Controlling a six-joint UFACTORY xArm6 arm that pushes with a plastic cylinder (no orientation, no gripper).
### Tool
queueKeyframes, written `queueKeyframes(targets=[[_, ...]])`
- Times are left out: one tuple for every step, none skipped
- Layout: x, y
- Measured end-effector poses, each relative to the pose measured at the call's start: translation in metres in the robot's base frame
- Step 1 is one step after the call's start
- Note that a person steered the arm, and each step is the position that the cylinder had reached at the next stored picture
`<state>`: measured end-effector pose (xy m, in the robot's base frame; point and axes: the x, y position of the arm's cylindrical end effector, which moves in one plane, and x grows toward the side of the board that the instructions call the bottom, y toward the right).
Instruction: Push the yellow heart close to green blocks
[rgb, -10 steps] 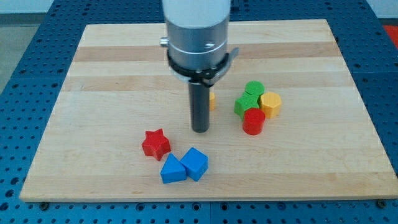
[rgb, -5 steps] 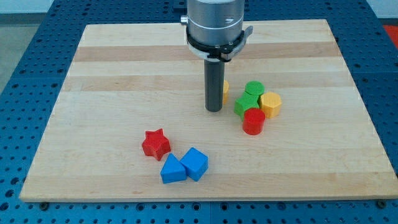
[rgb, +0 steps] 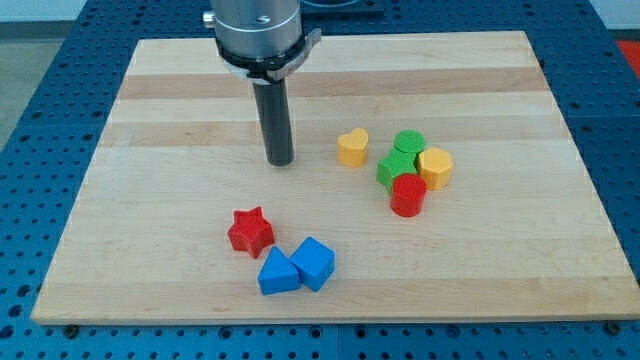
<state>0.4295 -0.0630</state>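
The yellow heart (rgb: 352, 146) lies right of the board's middle, a short gap left of the green cylinder (rgb: 408, 142). A second green block (rgb: 391, 167) sits just below it, its shape unclear. My tip (rgb: 280, 161) rests on the board to the left of the heart, well apart from it and touching no block.
A yellow hexagon (rgb: 435, 167) and a red cylinder (rgb: 407, 195) press against the green blocks. A red star (rgb: 250, 231), a blue triangle (rgb: 277, 273) and a blue cube (rgb: 313, 262) sit low on the wooden board (rgb: 150, 120).
My tip swung up and right to the heart's left side, then moved away to the left. The heart, hidden behind the rod before, now shows fully, slightly nearer the green blocks.
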Motion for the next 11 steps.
queueKeyframes(targets=[[0.000,0.012],[-0.003,0.015],[-0.027,0.008],[-0.037,0.017],[-0.032,0.036],[-0.028,0.065],[-0.028,0.094],[-0.028,0.101],[-0.034,0.068],[-0.037,0.004],[-0.014,-0.074]])
